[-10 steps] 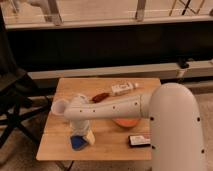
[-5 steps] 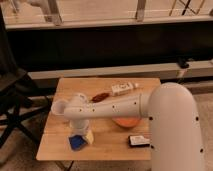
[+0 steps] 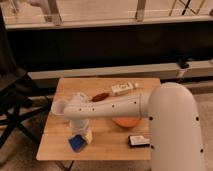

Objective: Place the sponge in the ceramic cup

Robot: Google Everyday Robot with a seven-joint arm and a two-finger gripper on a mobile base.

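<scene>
The gripper (image 3: 83, 135) hangs low right by the soft blue sponge (image 3: 76, 143), its hold unclear; probably the grabbing step, then up into the round white ceramic cup (image 3: 80, 96).

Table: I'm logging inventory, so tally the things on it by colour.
Blue: 1, sponge
Orange: 1, bowl
White: 2, ceramic cup, bottle
Reddish-brown: 1, oblong item
Black-and-white: 1, box
Total: 6
The gripper is over the sponge.

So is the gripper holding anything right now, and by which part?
Cannot be told. The gripper is down at the sponge near the table's front left edge, but any grip is hidden.
</scene>
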